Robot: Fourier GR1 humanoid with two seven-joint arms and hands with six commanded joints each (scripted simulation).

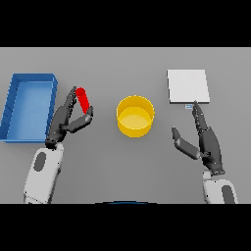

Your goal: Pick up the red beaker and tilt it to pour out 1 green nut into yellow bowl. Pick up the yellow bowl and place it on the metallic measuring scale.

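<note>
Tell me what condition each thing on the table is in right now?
red beaker: upright on the table, between the open left hand's fingers.
yellow bowl: upright on the table, no nut visible inside.
measuring scale: nothing on it.
blue tray: looks empty.
right hand: open, holding nothing.

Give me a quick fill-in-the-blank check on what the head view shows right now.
1. The left hand is open around the ____ beaker.
2. The yellow bowl rests on the ____, not on the scale.
3. The blue tray lies on the robot's ____ side.
4. The right hand, fingers straight, holds ____.

Missing words: red; table; left; nothing
</note>
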